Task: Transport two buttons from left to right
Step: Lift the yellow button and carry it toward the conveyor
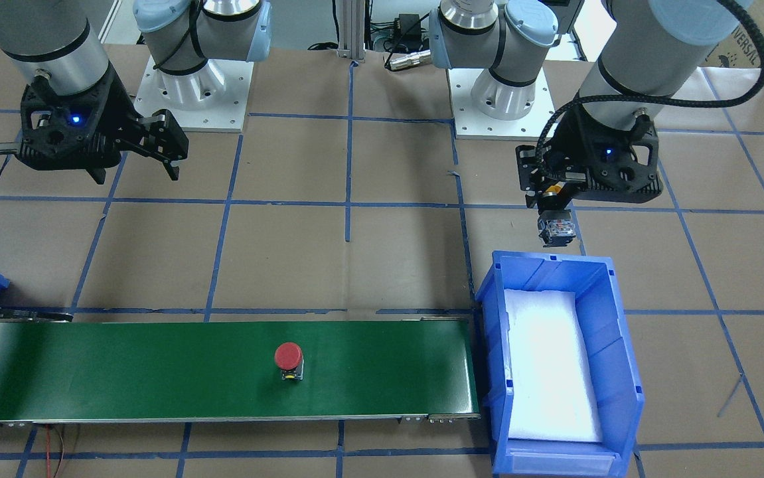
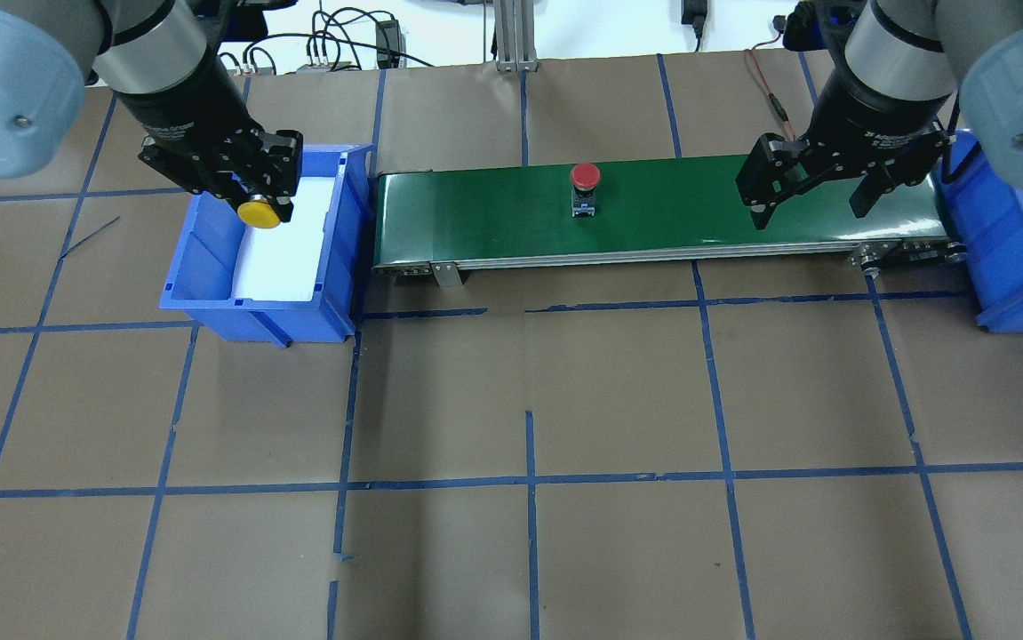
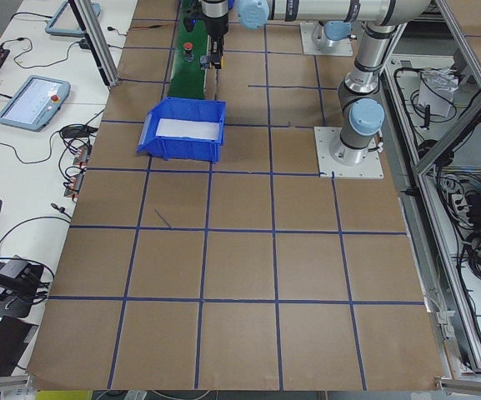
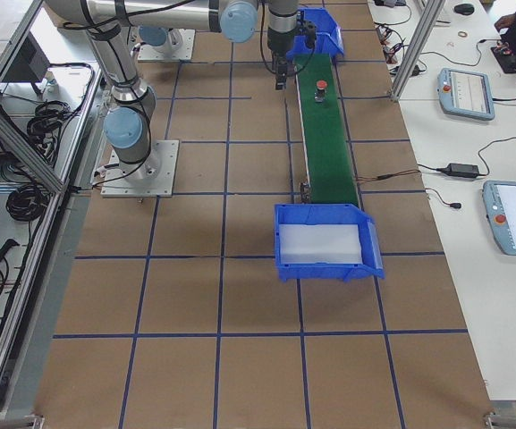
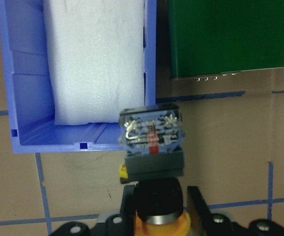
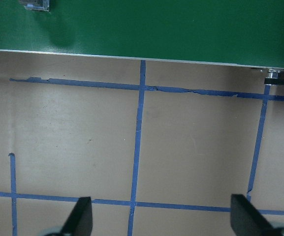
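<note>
The red button (image 2: 584,182) stands upright on the green conveyor belt (image 2: 698,213), near its middle; it also shows in the front view (image 1: 288,358). My left gripper (image 2: 255,197) is shut on the yellow button (image 2: 259,213) and holds it in the air over the near rim of the left blue bin (image 2: 209,302). In the left wrist view the yellow button's contact block (image 5: 151,140) points down, beside the bin's corner. My right gripper (image 2: 806,213) is open and empty, above the table beside the belt's right part. The right wrist view shows its fingers (image 6: 80,219) wide apart.
The left blue bin (image 1: 620,345) has a white foam lining and holds nothing else. A second blue bin (image 2: 1009,258) stands at the belt's right end. Brown table paper with blue tape lines surrounds the conveyor (image 1: 156,372).
</note>
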You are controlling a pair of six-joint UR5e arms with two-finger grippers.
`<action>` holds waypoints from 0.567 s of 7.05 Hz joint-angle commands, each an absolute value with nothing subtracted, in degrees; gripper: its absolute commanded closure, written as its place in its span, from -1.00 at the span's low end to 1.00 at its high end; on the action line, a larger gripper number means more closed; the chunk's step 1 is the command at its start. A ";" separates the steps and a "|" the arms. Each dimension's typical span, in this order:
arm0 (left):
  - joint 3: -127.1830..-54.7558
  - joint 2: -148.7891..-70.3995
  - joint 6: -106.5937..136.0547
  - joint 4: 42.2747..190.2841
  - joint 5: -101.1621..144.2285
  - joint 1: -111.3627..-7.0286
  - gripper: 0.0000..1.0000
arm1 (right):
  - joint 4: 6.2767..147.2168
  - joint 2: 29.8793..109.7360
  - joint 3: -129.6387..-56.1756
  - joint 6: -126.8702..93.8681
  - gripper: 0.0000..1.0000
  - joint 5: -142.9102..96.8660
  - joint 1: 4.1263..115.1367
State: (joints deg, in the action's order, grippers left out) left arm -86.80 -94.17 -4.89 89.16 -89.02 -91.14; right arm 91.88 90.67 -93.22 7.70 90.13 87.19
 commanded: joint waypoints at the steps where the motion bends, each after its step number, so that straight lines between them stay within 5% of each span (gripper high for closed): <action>1: -87.45 -94.30 -4.22 81.97 -87.98 -93.42 0.38 | 91.76 90.70 -93.60 7.73 -1.00 90.09 87.19; 4: -88.58 -94.29 -2.72 71.28 -85.96 -93.78 0.35 | 91.58 90.79 -93.78 7.73 -1.00 90.00 87.19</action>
